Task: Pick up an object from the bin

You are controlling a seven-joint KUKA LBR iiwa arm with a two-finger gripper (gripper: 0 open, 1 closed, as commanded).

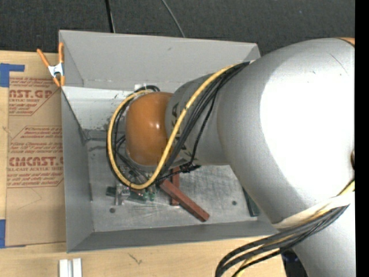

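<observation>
My gripper (130,176) shows as a dark body under the arm's orange cover, low over the front left part of the bin floor. Right under it lies a small green and silver thing (134,195), partly hidden by the cables. A reddish-brown flat bar (185,199) lies just to its right, slanting toward the front wall, its upper end tucked under the arm. What the gripper touches is hidden.
The arm and its yellow and black cables cover the middle and right of the bin. A dark green thin thing (252,204) lies by the right wall. Bare grey floor shows along the front and the left wall.
</observation>
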